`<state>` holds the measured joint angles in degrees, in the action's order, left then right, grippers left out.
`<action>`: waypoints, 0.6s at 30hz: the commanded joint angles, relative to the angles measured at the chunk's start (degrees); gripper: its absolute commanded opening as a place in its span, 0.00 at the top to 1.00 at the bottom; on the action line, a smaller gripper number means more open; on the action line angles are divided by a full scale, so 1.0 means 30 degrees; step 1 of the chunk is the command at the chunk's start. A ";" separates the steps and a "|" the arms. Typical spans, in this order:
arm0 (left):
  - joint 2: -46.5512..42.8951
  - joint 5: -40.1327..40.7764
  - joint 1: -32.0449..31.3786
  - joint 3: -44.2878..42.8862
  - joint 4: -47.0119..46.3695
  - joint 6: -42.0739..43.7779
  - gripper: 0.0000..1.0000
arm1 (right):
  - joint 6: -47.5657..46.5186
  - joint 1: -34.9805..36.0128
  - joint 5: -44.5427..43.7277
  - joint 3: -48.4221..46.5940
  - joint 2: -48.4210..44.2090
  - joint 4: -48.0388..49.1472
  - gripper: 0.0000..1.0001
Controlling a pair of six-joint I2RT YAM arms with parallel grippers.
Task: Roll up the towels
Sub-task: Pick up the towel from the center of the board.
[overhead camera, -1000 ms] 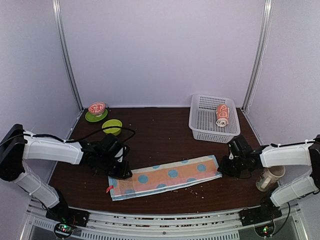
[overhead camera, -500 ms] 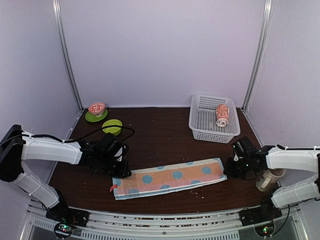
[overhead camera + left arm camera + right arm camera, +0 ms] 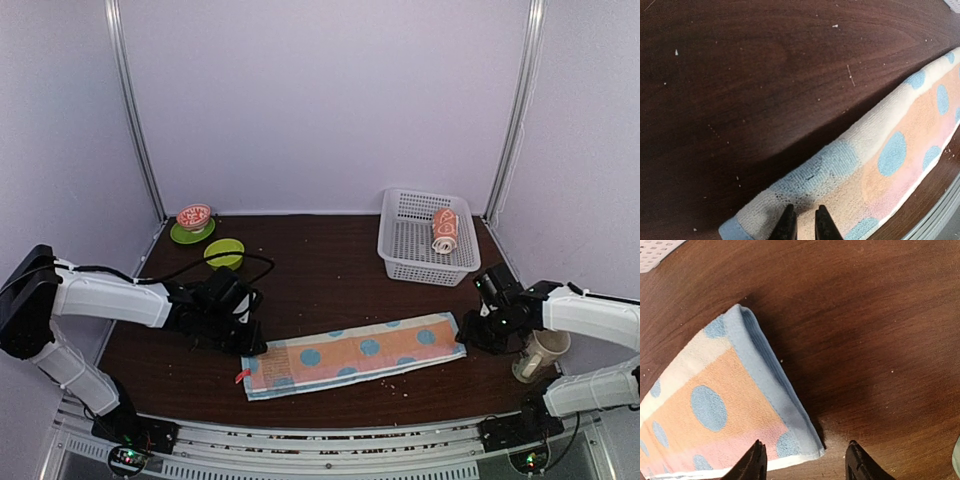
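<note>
From above, the polka-dot towel [image 3: 355, 355] is lying flat on the dark table [image 3: 330, 280], folded into a long narrow strip. The left gripper [image 3: 252, 345] is sitting low at the strip's left end, and the right gripper [image 3: 468, 335] is sitting at its right end. Beyond that right end, a white basket [image 3: 420, 268] is holding the orange towel [image 3: 444, 230], already rolled. Past the left end, a green plate [image 3: 224, 252] and a small bowl [image 3: 193, 216] are standing well apart from the strip. A cup [image 3: 540, 352] is standing just off the right end.

In the left wrist view, the left gripper [image 3: 805, 211] is pressing down on the polka-dot towel [image 3: 875, 165] near its end, the two fingers drawn almost together over the cloth.

In the right wrist view, the right gripper [image 3: 806, 460] is spread wide, its fingers straddling the near corner of the polka-dot towel [image 3: 725, 405] without closing on it. A basket corner [image 3: 655, 250] is showing beyond the towel's far edge.
</note>
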<state>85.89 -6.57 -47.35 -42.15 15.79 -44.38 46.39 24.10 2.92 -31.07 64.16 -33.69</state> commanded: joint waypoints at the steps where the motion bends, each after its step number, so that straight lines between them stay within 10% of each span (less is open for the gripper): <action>1: 0.0292 -0.0478 0.0079 -0.0569 -0.1468 0.0334 0.86 | 0.1091 -0.0042 -0.0091 0.0496 0.0659 -0.0646 0.46; 18: -0.1459 -0.0640 0.0091 -0.0150 -0.1686 0.0497 0.86 | 0.1709 0.1358 0.1170 -0.0711 0.5580 -0.0997 0.59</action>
<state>83.77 -7.92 -47.35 -42.52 12.91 -43.86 50.92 25.91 2.90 -33.87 74.48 -35.90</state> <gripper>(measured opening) 0.137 0.424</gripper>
